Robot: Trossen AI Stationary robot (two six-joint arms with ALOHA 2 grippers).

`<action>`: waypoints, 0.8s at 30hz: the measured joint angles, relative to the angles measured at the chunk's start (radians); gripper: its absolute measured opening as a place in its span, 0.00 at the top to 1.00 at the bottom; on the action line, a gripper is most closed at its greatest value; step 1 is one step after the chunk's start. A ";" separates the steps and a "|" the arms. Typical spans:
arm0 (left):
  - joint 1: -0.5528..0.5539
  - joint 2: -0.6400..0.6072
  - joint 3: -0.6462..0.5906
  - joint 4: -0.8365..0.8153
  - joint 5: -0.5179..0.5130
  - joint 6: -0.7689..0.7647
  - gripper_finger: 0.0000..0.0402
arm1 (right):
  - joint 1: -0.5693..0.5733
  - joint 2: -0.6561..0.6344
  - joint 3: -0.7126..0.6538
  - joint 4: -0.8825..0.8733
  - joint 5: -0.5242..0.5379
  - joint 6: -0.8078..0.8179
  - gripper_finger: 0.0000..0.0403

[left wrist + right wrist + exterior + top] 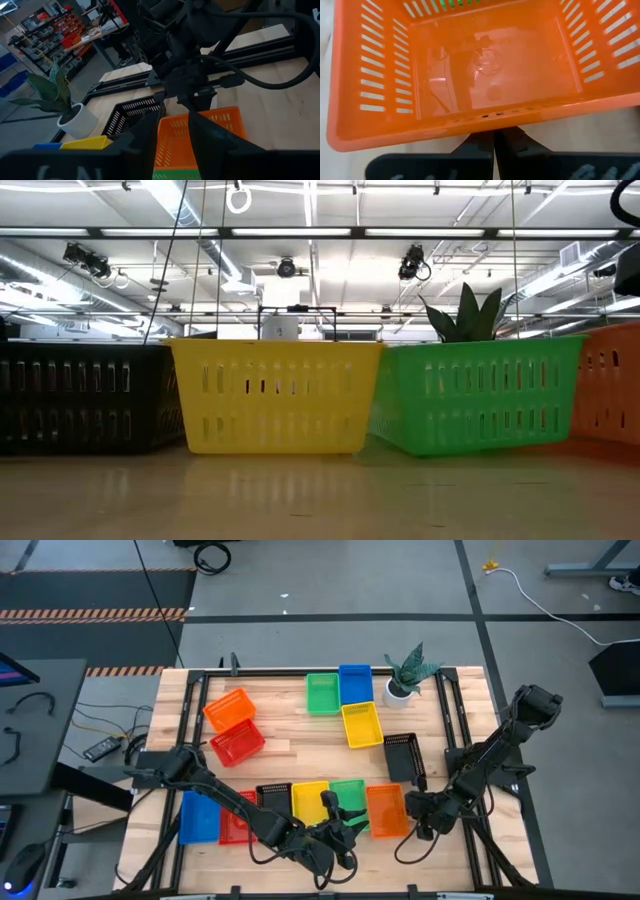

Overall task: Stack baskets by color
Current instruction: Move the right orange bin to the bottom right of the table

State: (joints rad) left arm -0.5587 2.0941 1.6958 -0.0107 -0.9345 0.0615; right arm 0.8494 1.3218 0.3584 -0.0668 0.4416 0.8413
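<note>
A near row of baskets runs blue (199,817), red (235,825), black (274,795), yellow (309,800), green (352,795), orange (386,810). Farther back lie orange (230,707), red (237,744), green (322,693), blue (355,682), yellow (362,724) and black (402,756) baskets. My left gripper (338,816) hangs over the near green basket, fingers apart; the orange basket (200,132) shows through the gap (175,116). My right gripper (494,134) is shut, just outside the near orange basket's right long wall (485,120). My right gripper's shut fingertips (485,137) stand against the outside of the near orange basket's right long wall (492,121), near its middle, slanting down from the table's right. Whether they touch it I cannot tell. The basket rests flat on the table.
A green plant in a white pot (405,680) stands at the far right beside the blue basket. Black frame rails (452,730) run along the table's left and right sides. Bare wood (300,755) lies between the two groups of baskets.
</note>
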 joint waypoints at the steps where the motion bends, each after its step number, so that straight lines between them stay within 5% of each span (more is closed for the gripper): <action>1: 0.000 0.000 0.000 -0.004 0.000 0.000 0.71 | 0.000 0.000 0.000 0.000 -0.009 0.000 0.99; 12: 0.000 0.000 0.000 -0.005 0.000 0.000 0.71 | 0.000 -0.001 0.000 0.000 -0.068 0.014 0.99; 24: 0.000 0.000 0.000 -0.005 0.000 0.000 0.71 | -0.002 -0.001 0.000 -0.001 0.011 0.090 0.99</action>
State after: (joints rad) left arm -0.5587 2.0941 1.6958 -0.0158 -0.9346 0.0612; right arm 0.8477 1.3212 0.3584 -0.0673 0.4529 0.9309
